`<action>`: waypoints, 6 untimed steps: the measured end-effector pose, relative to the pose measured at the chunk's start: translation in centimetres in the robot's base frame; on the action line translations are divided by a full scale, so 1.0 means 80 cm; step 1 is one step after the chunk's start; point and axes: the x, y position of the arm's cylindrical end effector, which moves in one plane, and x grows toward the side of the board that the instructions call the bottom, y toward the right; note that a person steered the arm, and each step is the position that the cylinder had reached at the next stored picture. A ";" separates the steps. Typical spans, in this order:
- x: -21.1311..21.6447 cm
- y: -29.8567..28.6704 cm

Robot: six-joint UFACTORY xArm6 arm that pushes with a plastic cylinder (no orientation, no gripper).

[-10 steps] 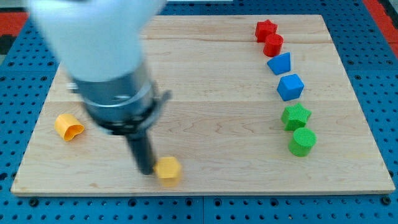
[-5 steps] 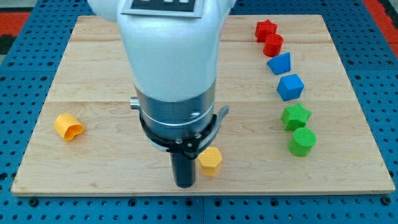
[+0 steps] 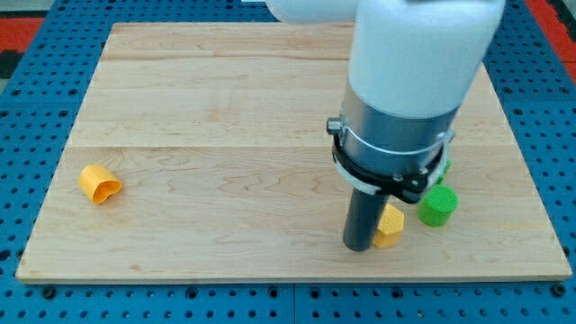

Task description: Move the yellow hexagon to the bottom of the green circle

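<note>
The yellow hexagon point(image 3: 391, 227) lies near the board's bottom edge, right of centre. My tip point(image 3: 360, 247) touches its left side. The green circle point(image 3: 438, 205) stands just to the right of the hexagon and slightly higher in the view, a small gap between them. The arm's body hides the blocks above the green circle; only a sliver of a green block point(image 3: 445, 167) shows at its right edge.
An orange-yellow block point(image 3: 98, 184) lies at the view's left on the wooden board point(image 3: 180, 108). A blue pegboard surrounds the board. The red and blue blocks at the view's right are hidden behind the arm.
My tip has slid to the right along the bottom of the board, pushing the yellow hexagon from left of centre to close beside the green circle. The arm now covers the right-hand blocks.
</note>
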 end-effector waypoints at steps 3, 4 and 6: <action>-0.011 0.039; -0.029 0.039; -0.002 0.091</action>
